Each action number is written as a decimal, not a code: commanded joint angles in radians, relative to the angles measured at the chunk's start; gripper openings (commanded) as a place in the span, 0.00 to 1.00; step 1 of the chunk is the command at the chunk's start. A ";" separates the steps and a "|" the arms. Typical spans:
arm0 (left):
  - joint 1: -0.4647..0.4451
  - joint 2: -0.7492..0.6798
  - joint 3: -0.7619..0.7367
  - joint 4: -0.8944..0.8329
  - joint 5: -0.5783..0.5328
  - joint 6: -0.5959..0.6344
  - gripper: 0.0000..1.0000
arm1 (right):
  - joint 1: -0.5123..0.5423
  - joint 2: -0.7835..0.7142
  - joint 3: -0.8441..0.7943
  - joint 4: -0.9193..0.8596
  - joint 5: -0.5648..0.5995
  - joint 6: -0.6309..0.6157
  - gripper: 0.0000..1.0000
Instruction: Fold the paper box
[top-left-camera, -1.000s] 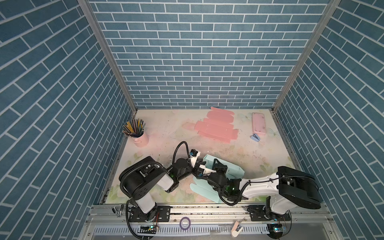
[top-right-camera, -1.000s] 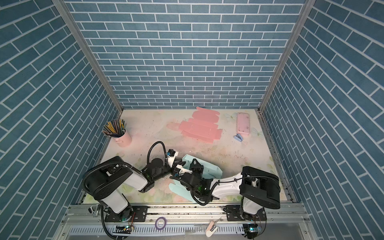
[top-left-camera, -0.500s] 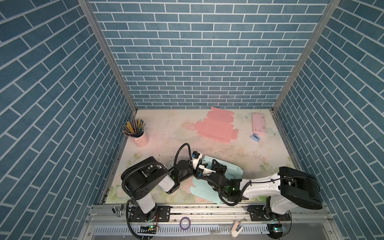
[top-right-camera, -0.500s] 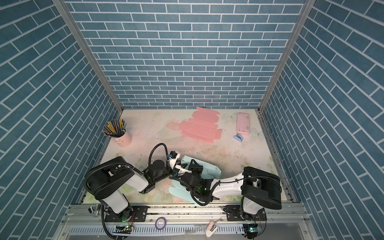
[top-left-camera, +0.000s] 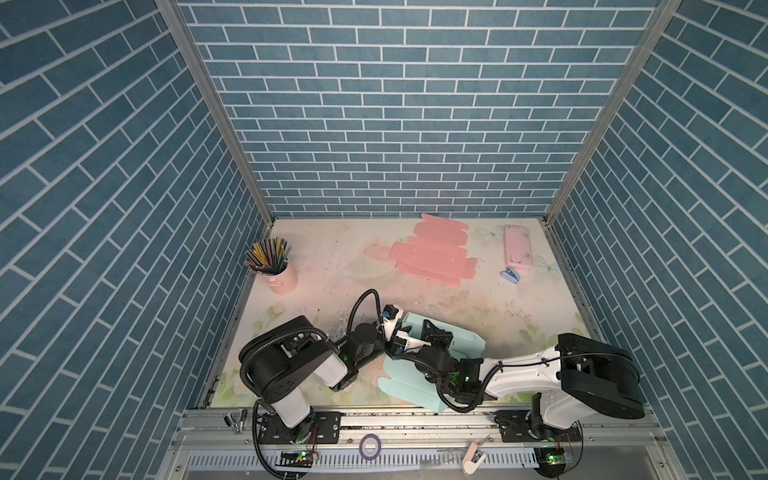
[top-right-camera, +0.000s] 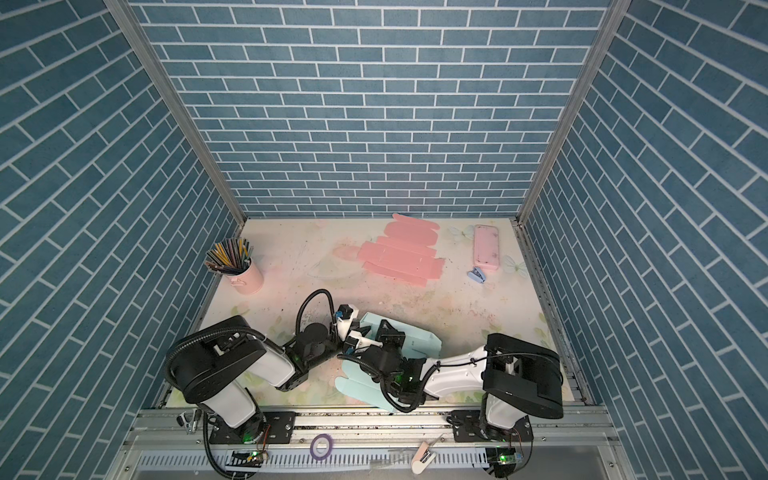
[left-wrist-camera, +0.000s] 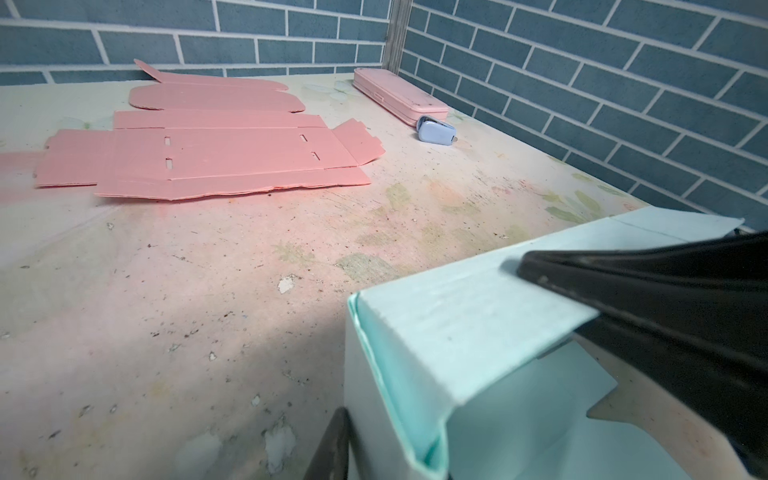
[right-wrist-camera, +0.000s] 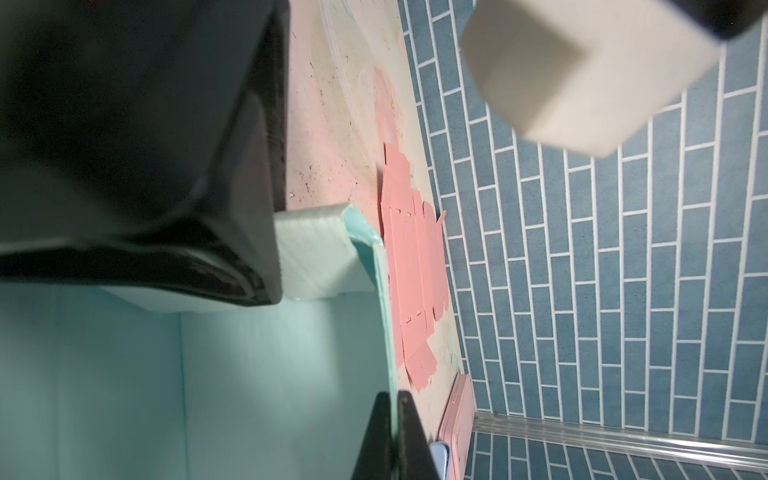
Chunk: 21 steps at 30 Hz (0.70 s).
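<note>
In both top views the teal paper box (top-left-camera: 467, 340) sits low in the frame, just right of centre, near the front edge of the counter (top-left-camera: 332, 257). One flat panel is spread toward the bottom of the frame. The left hand (top-left-camera: 404, 332) and right hand (top-left-camera: 432, 334) meet at the box's left end. A flat pink carton (top-left-camera: 432, 253) lies well apart, higher up.

In the left wrist view a corner of the paper box (left-wrist-camera: 457, 316) fills the lower right. One of the right hand's fingers (left-wrist-camera: 644, 299) lies on a flap folded inward over the end wall. One of the left hand's shows at the bottom edge, just outside that wall. The wall hides the other, so whether they clamp it I cannot tell.

In the right wrist view the right hand (right-wrist-camera: 394, 419), at bottom centre, is closed tight on the box's roughly level top flap (right-wrist-camera: 270, 374), one finger above and one beneath.

Judging by its thin edges, the board is light and stiff across the panels. It likely bends willingly only at the scores and springs back if let go. A hard pinch could dent it. The best hold looks like a wall's top rim near a corner, clear of the crease being folded.
</note>
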 joint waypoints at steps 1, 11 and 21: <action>-0.023 -0.022 0.014 0.005 -0.023 0.022 0.15 | 0.019 0.007 0.021 -0.011 -0.045 0.072 0.01; -0.029 -0.135 0.036 -0.069 -0.117 0.078 0.05 | 0.090 -0.136 0.107 -0.284 -0.128 0.400 0.34; -0.030 -0.260 0.034 -0.171 -0.162 0.170 0.07 | -0.164 -0.671 0.062 -0.443 -0.589 0.849 0.50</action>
